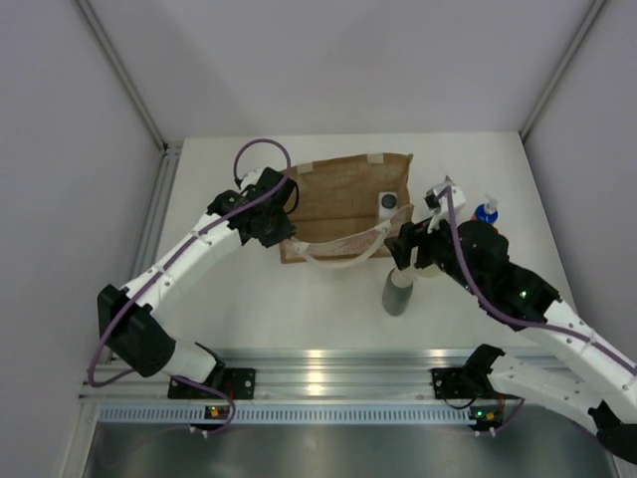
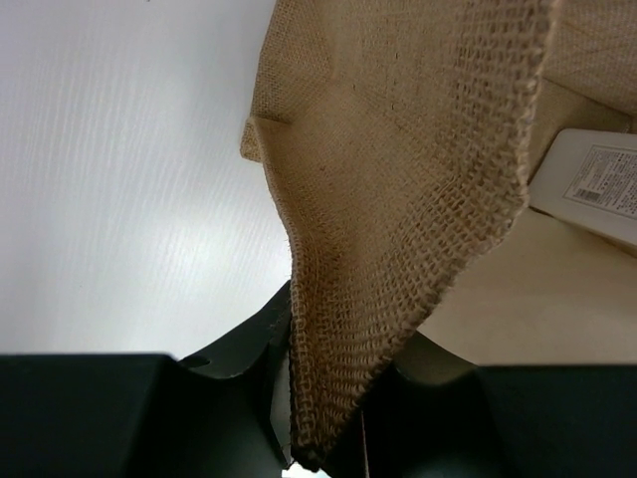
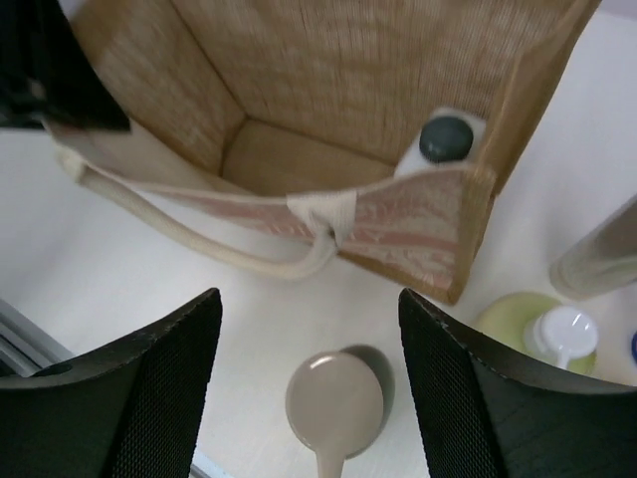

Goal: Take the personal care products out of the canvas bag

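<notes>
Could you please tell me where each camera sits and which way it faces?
Top external: above and behind, looking down on the canvas bag; both arms show.
Left wrist: faces the bag wall pinched in the left gripper.
Right wrist: looks down past the open right gripper at the grey cylinder and bag mouth.
Shared: top and right wrist both show the white dark-capped bottle.

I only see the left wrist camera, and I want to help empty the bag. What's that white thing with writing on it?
Observer: A white square bottle with a dark cap, standing in a corner of the canvas bag.
Operator: Is anything out already?
Observer: Yes, a grey cylinder with a pale cap stands just outside the bag.
Operator: Is the other arm holding it?
Observer: No. The right end effector is open above the cap, not touching it.
</notes>
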Action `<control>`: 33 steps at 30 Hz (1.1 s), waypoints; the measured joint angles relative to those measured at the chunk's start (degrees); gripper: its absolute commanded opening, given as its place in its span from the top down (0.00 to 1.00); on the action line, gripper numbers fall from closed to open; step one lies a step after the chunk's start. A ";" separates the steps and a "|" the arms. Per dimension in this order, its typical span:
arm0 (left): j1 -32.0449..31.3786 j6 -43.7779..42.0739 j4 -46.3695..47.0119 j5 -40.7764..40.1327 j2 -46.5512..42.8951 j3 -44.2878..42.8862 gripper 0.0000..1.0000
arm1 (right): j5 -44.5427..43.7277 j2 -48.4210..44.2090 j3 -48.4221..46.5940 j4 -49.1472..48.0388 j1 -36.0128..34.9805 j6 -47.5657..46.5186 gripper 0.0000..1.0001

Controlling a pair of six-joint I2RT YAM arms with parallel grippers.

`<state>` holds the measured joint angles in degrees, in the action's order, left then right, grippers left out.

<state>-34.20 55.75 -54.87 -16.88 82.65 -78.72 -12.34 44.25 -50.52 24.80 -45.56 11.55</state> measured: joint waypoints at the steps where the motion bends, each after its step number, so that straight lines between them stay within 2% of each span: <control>1: 0.00 0.02 0.00 0.24 0.00 0.00 0.69 | -0.24 0.63 -2.91 0.00 0.00 -0.02 0.30; 6: 0.00 0.04 0.00 0.98 0.00 0.02 0.69 | -1.46 7.37 -16.72 1.51 0.00 0.68 0.32; 10: -0.02 0.04 0.48 0.96 -0.44 1.25 0.69 | -2.69 19.12 -28.50 4.48 0.00 2.69 0.34; 14: -0.02 0.07 1.33 1.01 -1.57 4.59 0.69 | -3.37 30.84 -35.15 8.96 0.00 5.11 0.35; 16: -0.15 0.07 2.01 1.18 -1.97 6.05 0.69 | -3.65 35.85 -36.50 11.80 0.00 6.32 0.35; 20: -0.17 0.04 2.99 1.27 -2.69 7.89 0.69 | -3.93 40.17 -36.33 16.61 0.00 8.63 0.34; 25: -0.17 0.02 3.30 1.86 -2.93 8.24 0.69 | -4.61 40.13 -34.05 18.51 0.00 10.95 0.30; 33: -0.17 1.42 3.41 3.32 -3.06 8.24 0.67 | -6.80 40.79 -32.22 18.71 2.08 10.60 0.30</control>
<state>-34.37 57.17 -51.46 -13.56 79.59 -70.48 -19.14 85.03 -82.74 43.51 -43.48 22.15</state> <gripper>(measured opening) 0.324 0.699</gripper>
